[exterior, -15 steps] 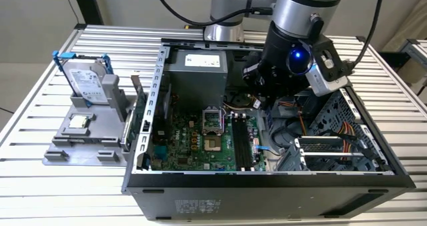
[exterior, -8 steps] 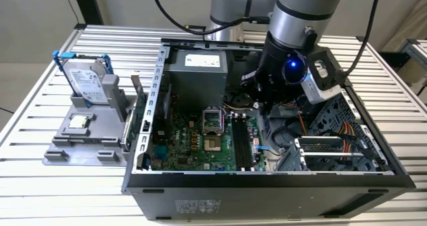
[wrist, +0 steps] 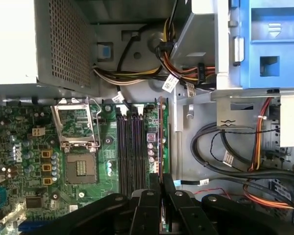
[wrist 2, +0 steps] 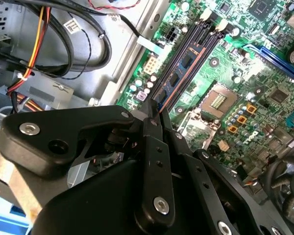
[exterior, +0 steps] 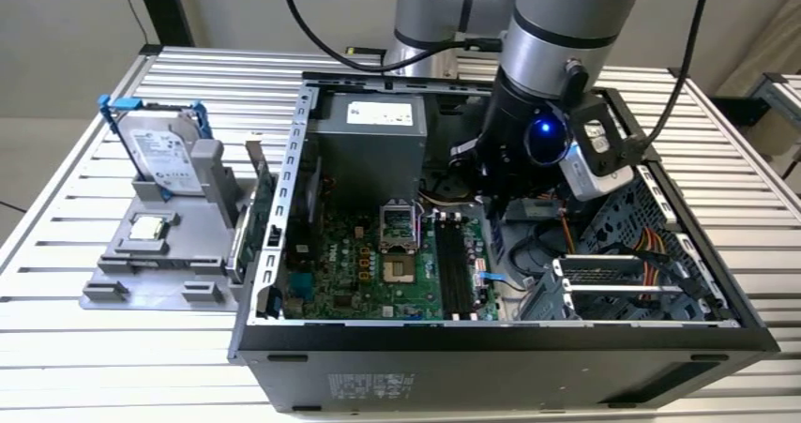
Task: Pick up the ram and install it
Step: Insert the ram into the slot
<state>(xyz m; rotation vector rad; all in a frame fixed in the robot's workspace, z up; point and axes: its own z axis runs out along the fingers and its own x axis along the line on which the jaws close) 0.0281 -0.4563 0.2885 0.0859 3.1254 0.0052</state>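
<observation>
The ram (wrist: 161, 132) is a thin bluish stick, seen edge-on in the first wrist view, running along beside the black motherboard slots (wrist: 130, 147). My gripper (wrist: 161, 177) is shut on its near end, one black finger on each side. In the second wrist view the ram (wrist 2: 183, 68) shows its chips and lies in line with the slots, with my gripper (wrist 2: 159, 115) at its lower end. I cannot tell whether the stick touches a slot. In the exterior view my arm (exterior: 538, 132) reaches down into the open computer case, just above the slots (exterior: 457, 268).
A grey power supply (exterior: 370, 128) stands at the back of the case, with the open processor socket (exterior: 398, 226) beside the slots. Cable bundles (wrist: 225, 152) and a blue drive bay (wrist: 269, 39) crowd the other side. Outside the case, a hard drive (exterior: 169, 156) stands on a grey stand.
</observation>
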